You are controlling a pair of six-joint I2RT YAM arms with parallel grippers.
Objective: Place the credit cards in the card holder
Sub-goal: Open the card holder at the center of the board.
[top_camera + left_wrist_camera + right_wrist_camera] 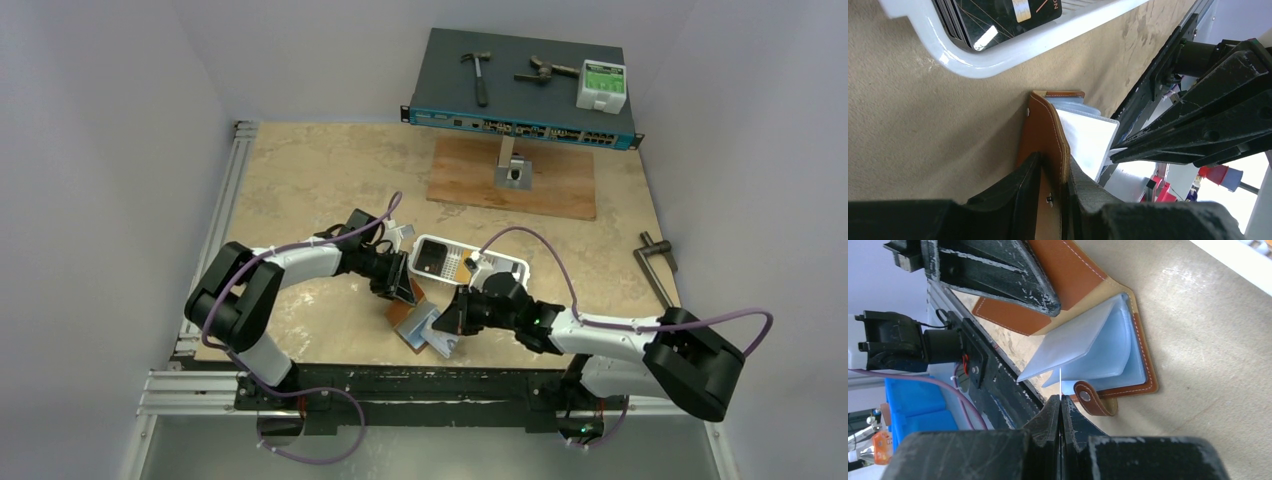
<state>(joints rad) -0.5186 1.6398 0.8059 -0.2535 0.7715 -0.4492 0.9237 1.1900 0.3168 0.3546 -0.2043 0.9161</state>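
Pinning the open card holder (1143,365) on the table (1208,340) with my left pincer (1053,172) nipped on its leather cover, I would steer the right pincer (1060,402), closed on what looks like an edge-on credit card (1060,382), squarely into a clear sleeve (1083,340).

Seen from overhead, the card holder (403,318) lies mostly in view between the left gripper (408,294) and the right gripper (446,322), and its pockets are too small to make out. The left wrist view cuts off the white tray (998,57) at the top edge. The black card (998,15) inside therefore shows only its lower part (the printing is cropped to a couple of letters). The holder's near end is lost between the left fingers (1013,195). From the right wrist, what the right gripper pinches shows only as a thin line, probably a white card (1061,382) seen edge-on, and its face is unreadable.
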